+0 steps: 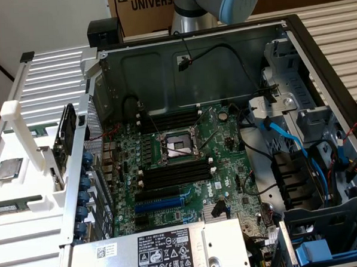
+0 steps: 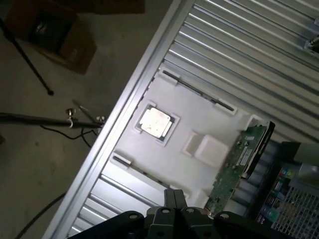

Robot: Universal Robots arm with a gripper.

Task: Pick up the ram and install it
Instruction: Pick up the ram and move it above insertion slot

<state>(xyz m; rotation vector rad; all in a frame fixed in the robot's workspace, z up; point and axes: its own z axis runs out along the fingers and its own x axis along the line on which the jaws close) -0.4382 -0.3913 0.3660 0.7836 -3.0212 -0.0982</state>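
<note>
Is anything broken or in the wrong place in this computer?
Nothing looks broken or spilled. The odd bit: the square socket in the middle of the green board looks empty, and the silver chip lies outside the case on the white tray. A green card stands on edge at the tray's side.

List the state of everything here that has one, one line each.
gripper: shut, holding nothing.
ram: lying in the white tray, not picked up.
processor chip: resting flat in its tray recess.
memory slots: empty.
computer case: open.
</note>
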